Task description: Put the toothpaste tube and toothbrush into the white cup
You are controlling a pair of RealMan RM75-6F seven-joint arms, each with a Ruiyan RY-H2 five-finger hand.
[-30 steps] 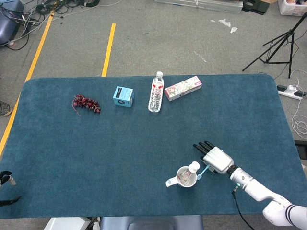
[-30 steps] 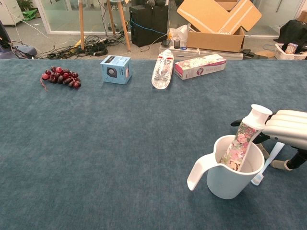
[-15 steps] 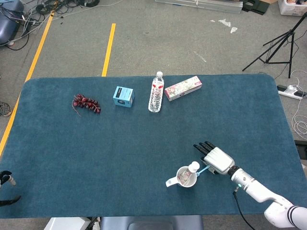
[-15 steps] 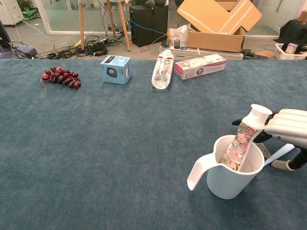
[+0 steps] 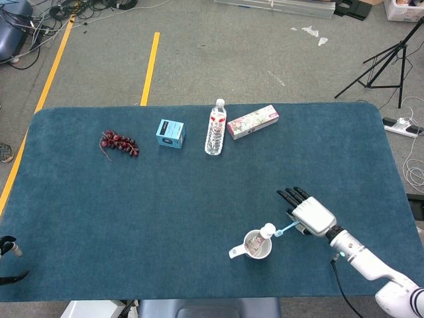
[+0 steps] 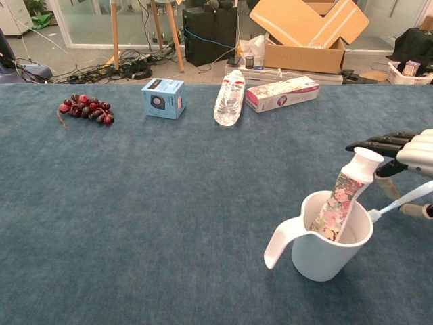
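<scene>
The white cup [image 5: 257,252] [image 6: 325,261] stands near the table's front right, handle toward the left. A floral toothpaste tube [image 6: 342,200] leans inside it, its white cap [image 5: 267,231] sticking out above the rim. My right hand [image 5: 311,215] [image 6: 416,149] hovers just right of the cup and holds the light blue toothbrush [image 5: 286,230] [image 6: 399,202]. The brush lies slanted in the air, its head at the cup's right rim. Dark parts at the lower left edge of the head view may be my left hand [image 5: 6,248]; its state is unclear.
Along the back of the table lie red grapes [image 5: 119,142] [image 6: 84,107], a small blue box [image 5: 170,133] [image 6: 162,97], a water bottle on its side [image 5: 214,129] [image 6: 230,98] and a floral carton [image 5: 252,122] [image 6: 282,93].
My right hand moved right and rose with the toothbrush. The brush head went from low beside the cup up to the cup's rim.
</scene>
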